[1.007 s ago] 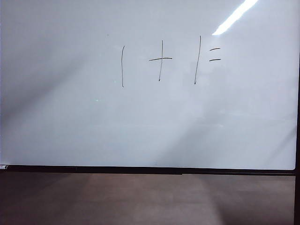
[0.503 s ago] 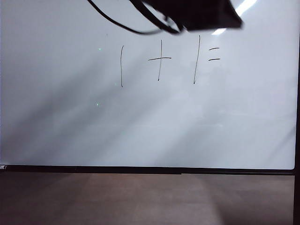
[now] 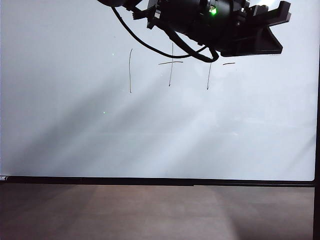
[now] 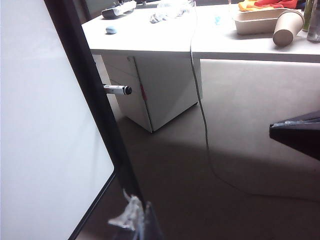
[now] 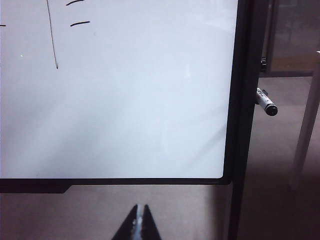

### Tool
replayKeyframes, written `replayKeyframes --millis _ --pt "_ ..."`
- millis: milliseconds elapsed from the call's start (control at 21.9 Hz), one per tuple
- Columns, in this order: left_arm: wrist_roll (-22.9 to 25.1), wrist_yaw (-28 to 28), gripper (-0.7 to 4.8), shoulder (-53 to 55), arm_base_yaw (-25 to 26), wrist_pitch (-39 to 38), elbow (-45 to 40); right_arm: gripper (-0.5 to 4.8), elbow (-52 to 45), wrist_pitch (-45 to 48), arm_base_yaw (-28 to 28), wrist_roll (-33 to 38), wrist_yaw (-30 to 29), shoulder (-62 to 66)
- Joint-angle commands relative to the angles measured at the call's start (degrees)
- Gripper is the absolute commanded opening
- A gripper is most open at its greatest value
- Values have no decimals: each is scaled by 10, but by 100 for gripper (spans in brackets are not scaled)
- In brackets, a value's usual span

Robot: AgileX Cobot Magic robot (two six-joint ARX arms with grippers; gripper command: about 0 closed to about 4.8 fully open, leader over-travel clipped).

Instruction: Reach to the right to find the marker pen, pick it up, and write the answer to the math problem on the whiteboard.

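Note:
The whiteboard (image 3: 150, 130) fills the exterior view, with the math problem (image 3: 170, 70) written near its top. My left arm hides the upper ends of the strokes, and my left gripper (image 3: 281, 29) stands open in front of the board's upper right corner. In the left wrist view the marker pen (image 4: 116, 89) sticks out level from behind the board's black frame (image 4: 95, 110), well beyond my open left gripper (image 4: 200, 165). The right wrist view also has the marker pen (image 5: 265, 102) just past the frame, and my right gripper (image 5: 140, 207) is shut and empty below the board's lower edge.
A white desk (image 4: 150, 35) on a cabinet stands behind the pen, carrying a paper cup (image 4: 287, 27) and a tray (image 4: 260, 20). A thin cable (image 4: 200, 100) hangs from the desk to the floor. A black cable (image 3: 150, 47) loops under my left arm.
My left arm has come into the exterior view from the top, dropped lower and reached further right, now covering the tops of the written strokes. The right gripper has not moved.

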Motion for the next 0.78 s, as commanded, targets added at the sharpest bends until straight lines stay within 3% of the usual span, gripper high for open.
replayKeyframes --millis 46,595,686,732,778 --pt "-1 1 -5 -3 0 6 3 -5 0 8 1 -2 0 0" --pt "-1 1 -5 -3 0 3 3 -5 0 16 1 3 -3 0" --pt "-1 1 -5 -3 0 3 3 -5 2 59 1 37 -29 0" --pt "-1 1 -5 -3 0 3 3 -5 4 103 1 103 -37 0" --pt "-1 1 -5 -3 0 3 3 -5 6 123 0 119 -29 1"
